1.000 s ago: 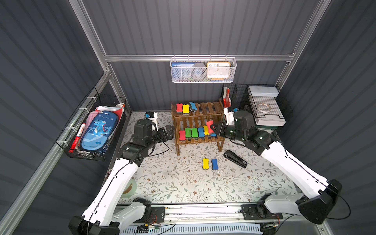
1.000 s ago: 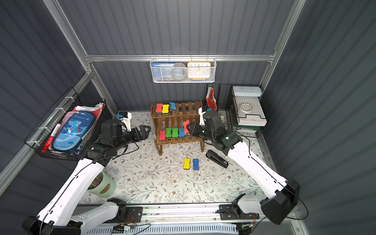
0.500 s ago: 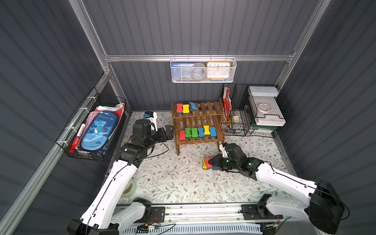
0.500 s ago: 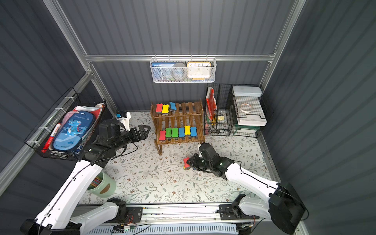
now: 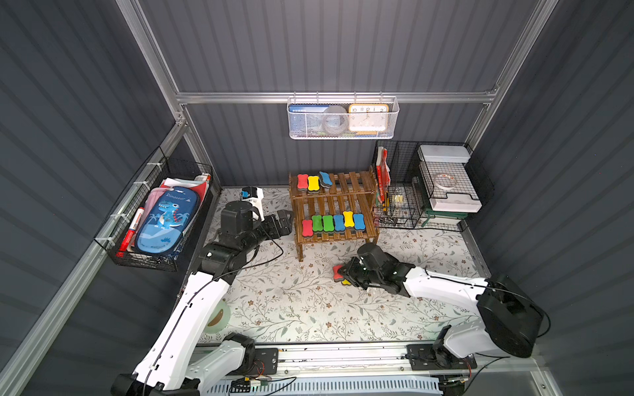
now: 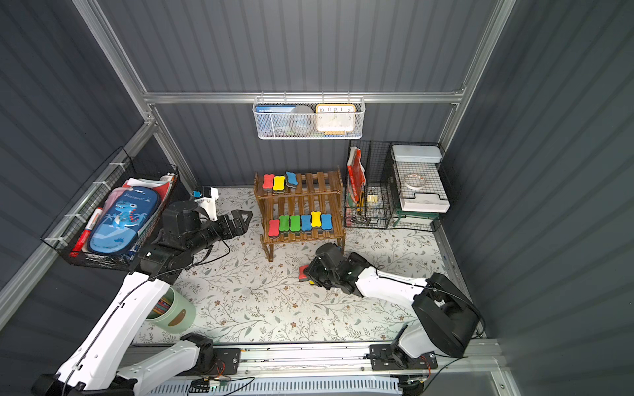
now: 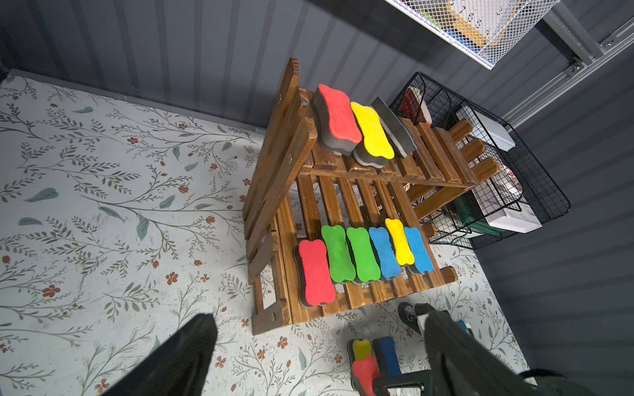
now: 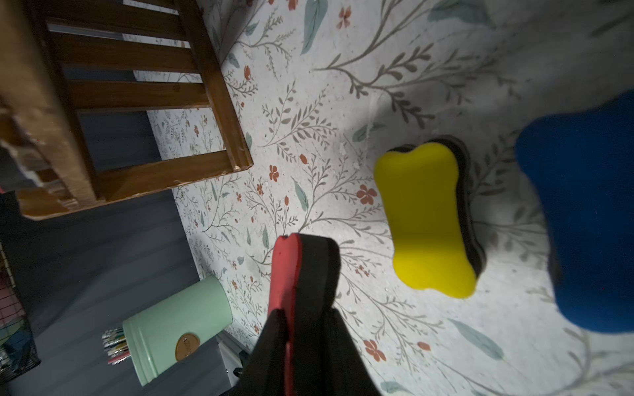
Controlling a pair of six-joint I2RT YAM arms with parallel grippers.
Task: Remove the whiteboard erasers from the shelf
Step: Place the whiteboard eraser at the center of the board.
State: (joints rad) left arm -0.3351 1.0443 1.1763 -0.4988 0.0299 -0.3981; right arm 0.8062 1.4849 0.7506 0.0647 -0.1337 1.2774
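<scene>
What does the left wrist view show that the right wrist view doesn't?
Left wrist only: nine erasers sitting on the shelf, three on the upper tier and six on the lower; the wire organiser; the mesh basket.
Right wrist only: the green pen cup.
Both: the red eraser clamped in the right end effector, the yellow eraser and blue eraser lying on the mat, and part of the shelf.

Red eraser [image 5: 337, 271] and right gripper [image 5: 345, 275] from the shelf [image 5: 343, 185] down beside the yellow eraser [image 8: 425, 219].
</scene>
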